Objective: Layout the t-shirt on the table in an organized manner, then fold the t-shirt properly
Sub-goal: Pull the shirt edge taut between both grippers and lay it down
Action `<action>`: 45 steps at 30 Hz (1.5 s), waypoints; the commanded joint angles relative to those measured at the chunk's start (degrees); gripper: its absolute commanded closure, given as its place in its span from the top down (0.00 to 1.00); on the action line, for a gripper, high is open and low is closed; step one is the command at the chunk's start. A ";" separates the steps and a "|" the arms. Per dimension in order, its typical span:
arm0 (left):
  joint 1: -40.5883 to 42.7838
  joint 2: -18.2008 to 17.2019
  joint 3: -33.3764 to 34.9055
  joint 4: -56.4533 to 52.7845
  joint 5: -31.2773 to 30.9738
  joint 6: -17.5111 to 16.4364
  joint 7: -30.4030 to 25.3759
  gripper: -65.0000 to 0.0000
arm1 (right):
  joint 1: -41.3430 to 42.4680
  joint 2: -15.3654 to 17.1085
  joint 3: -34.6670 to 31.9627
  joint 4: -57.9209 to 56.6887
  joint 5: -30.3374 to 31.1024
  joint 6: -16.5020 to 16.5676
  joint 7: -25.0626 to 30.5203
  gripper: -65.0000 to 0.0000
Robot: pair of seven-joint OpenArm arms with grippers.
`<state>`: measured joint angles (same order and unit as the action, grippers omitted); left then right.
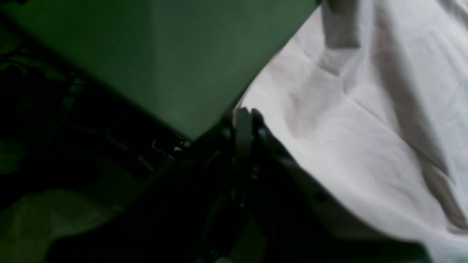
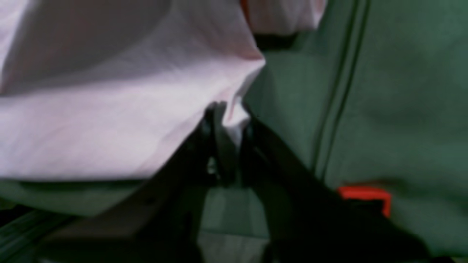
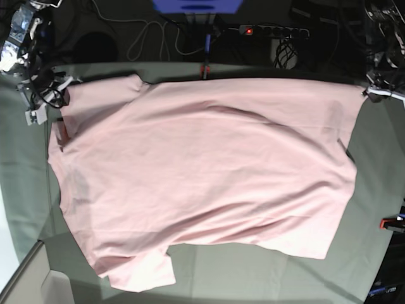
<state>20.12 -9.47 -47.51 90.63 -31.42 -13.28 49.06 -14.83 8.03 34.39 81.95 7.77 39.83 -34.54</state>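
- The t-shirt (image 3: 202,177) lies spread over the desk (image 3: 19,164), plain pink side up, reaching almost from one side of the overhead view to the other, its far edge along the desk's far edge.
- The left tool (image 1: 245,114) is closed on the t-shirt's edge: in the left wrist view its dark fingers (image 1: 241,128) are pressed together where pink cloth (image 1: 347,128) meets green desk cover (image 1: 175,65).
- The shirt spreads away to that view's right; bare cover lies to its left.
- The right tool (image 2: 230,120) is pinched shut on a small bunched fold of the t-shirt (image 2: 109,120), a corner of cloth showing between its fingers (image 2: 219,142).
- A red clamp (image 2: 363,193) sits near it on the desk cover (image 2: 402,91).
- Overhead, the tools stand at opposite far corners of the shirt, left at that view's right edge.
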 commanded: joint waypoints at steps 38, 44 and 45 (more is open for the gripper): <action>2.17 1.61 -6.52 16.84 -3.17 -0.13 4.52 0.00 | -25.04 -17.03 8.11 31.67 9.24 0.17 1.09 0.00; 1.99 1.61 -6.52 16.84 -3.00 -0.13 4.52 0.00 | -28.64 -17.03 1.96 31.76 9.15 0.17 1.27 0.00; 1.99 1.61 -6.52 16.84 -3.09 -0.13 4.52 0.00 | -28.73 -17.03 1.78 31.76 9.15 0.17 1.27 0.00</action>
<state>22.04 -6.96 -53.65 106.50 -34.11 -13.50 54.61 -42.94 -9.34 35.90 112.84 16.12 40.03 -34.52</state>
